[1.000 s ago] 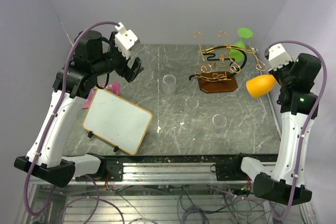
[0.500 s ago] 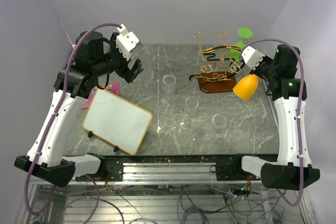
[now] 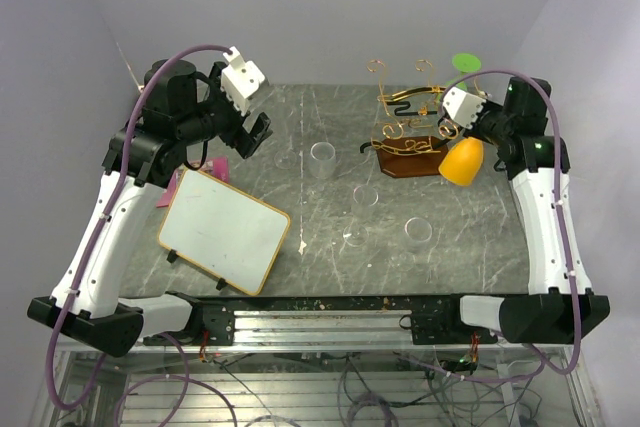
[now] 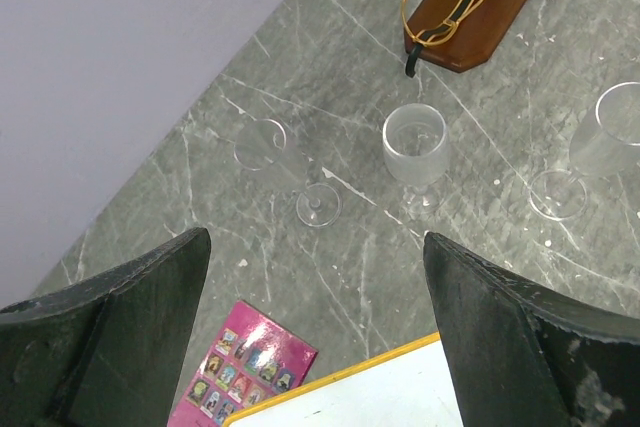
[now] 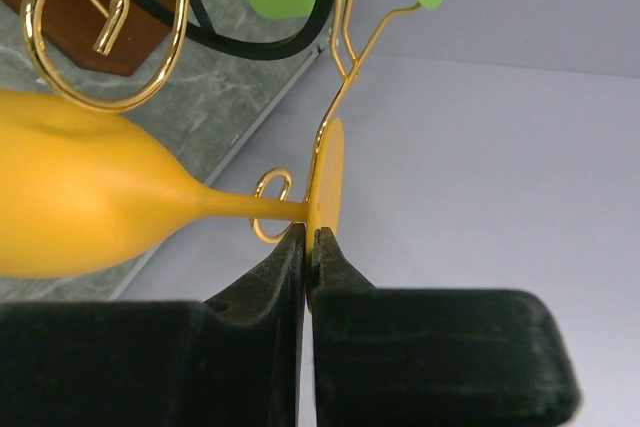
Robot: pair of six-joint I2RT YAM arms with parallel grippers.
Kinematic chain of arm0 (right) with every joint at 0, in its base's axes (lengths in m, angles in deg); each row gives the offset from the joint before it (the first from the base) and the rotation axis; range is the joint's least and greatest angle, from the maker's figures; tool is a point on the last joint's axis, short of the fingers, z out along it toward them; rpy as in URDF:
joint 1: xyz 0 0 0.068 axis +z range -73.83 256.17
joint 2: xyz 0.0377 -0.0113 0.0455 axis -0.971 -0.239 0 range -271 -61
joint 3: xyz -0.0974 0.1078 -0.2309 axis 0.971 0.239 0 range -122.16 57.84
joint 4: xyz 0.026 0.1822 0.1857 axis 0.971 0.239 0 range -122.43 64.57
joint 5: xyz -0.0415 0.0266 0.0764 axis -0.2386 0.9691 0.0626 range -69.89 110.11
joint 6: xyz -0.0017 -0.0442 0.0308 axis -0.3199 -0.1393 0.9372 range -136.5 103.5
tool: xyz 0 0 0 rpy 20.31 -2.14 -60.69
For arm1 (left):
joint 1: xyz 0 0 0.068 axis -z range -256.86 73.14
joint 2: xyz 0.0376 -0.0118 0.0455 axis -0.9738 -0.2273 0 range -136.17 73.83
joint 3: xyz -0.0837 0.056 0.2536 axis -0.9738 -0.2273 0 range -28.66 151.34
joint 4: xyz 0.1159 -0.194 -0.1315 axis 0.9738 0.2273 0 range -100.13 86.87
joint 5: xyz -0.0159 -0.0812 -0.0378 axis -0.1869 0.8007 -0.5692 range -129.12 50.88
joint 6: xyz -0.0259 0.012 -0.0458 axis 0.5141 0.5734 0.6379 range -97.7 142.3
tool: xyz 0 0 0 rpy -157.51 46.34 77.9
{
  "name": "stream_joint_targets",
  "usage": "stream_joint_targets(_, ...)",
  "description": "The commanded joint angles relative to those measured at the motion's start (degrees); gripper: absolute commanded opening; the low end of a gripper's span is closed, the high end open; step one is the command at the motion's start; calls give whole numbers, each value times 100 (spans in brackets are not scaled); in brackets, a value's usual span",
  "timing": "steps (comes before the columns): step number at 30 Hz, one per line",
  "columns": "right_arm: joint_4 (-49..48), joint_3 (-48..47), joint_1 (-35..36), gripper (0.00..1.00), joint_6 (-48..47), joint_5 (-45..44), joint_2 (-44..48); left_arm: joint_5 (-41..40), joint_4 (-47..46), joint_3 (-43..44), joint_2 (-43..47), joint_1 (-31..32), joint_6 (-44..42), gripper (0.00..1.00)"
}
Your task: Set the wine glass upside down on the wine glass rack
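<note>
Right arm has the wine glass up at the rack!
The right gripper [image 5: 308,237] is clenched on the foot of the yellow-orange wine glass [image 3: 462,160], which is tilted bowl-down just beside the wine glass rack [image 3: 400,162] at upper right. The left gripper [image 3: 257,134] hangs spread wide at upper left.

You see a robotics lab cell: plain lilac walls [image 3: 300,7] enclose the grey marbled worktop [image 3: 470,247], aluminium rails [image 3: 330,319] and loose cables [image 3: 350,387] along its near edge.

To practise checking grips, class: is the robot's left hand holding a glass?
No, the left hand is wide open with nothing between its black fingers.
</note>
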Motion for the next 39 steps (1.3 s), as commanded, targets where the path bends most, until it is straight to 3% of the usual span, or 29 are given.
stream_joint_targets(1,-445,-30,130,0,-149,-256,-96,38,-37,-14,-20,-54,-42,98)
stream_joint_targets(10,-1170,254,264,0,-281,-1072,-335,69,-55,-25,-26,-112,-29,98)
stream_joint_targets(27,-1901,419,338,0,-325,-1617,-782,71,-64,-66,-60,-135,-53,98)
stream_joint_targets(39,-1967,405,339,0,-310,-2110,-1032,79,-60,-66,-61,-135,-88,98)
